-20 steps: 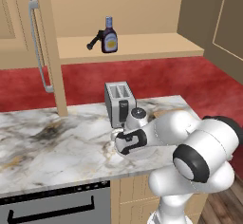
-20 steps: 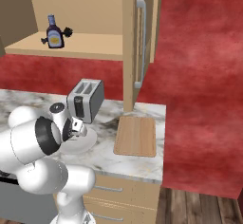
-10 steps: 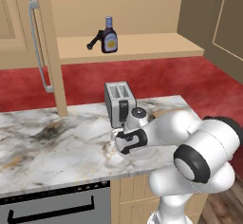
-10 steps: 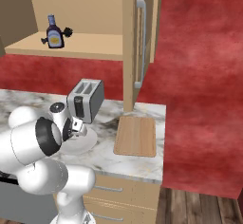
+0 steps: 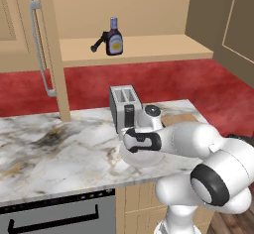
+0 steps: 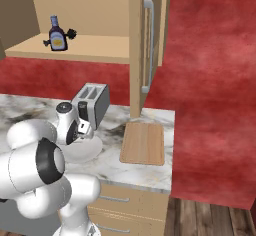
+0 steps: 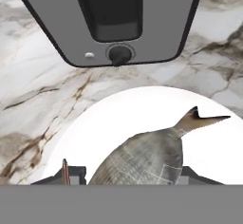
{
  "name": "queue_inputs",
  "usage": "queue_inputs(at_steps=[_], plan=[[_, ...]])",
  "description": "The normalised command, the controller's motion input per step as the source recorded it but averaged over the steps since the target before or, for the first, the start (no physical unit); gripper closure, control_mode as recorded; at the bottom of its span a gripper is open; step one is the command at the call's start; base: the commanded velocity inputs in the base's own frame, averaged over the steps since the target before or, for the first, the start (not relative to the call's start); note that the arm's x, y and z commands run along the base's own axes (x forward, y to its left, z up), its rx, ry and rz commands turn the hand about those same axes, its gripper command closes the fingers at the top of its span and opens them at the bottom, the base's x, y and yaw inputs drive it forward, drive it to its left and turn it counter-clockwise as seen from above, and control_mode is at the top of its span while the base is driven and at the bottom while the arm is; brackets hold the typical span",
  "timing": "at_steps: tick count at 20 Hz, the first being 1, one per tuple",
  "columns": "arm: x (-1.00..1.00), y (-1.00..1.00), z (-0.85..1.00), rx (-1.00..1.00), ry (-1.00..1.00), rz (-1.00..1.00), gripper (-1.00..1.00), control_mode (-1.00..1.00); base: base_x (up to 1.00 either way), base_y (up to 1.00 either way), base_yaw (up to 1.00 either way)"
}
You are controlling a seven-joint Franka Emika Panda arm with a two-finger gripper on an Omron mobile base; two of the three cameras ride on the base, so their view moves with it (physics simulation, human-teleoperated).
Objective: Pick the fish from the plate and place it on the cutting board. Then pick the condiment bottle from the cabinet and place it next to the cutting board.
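The silvery-grey fish is held over the white plate, its tail pointing to the upper right of the hand view. My gripper is down over it, one dark finger tip on each side of the fish's body, the jaws closed on its flanks. From the base, the gripper hangs over the plate in front of the toaster. The cutting board lies to the right of the plate. The condiment bottle stands on the cabinet shelf.
A silver toaster stands just behind the plate, close to my hand. A small black brush-like tool leans beside the bottle. The cabinet's door with a grey bar handle rises behind the cutting board. An oven front sits below the counter.
The hand has risen very slightly from the plate. Plate, board and bottle stay where they were.
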Motion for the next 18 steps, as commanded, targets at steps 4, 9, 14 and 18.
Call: queue_inputs(at_steps=[4, 9, 14, 18], plan=[[0.0, -0.1, 0.25, 0.04, 0.0, 0.0, 1.0, -1.0, 0.0, 0.0, 0.0], [0.0, -0.17, 0.08, 0.0, 0.01, 0.0, 1.0, -1.0, 0.0, 0.0, 0.0], [0.0, -0.29, 0.0, -0.03, 0.07, -0.03, 1.0, -1.0, 0.0, 0.0, 0.0], [0.0, -0.36, 0.0, -0.04, 0.06, -0.05, 1.0, -1.0, 0.0, 0.0, 0.0]])
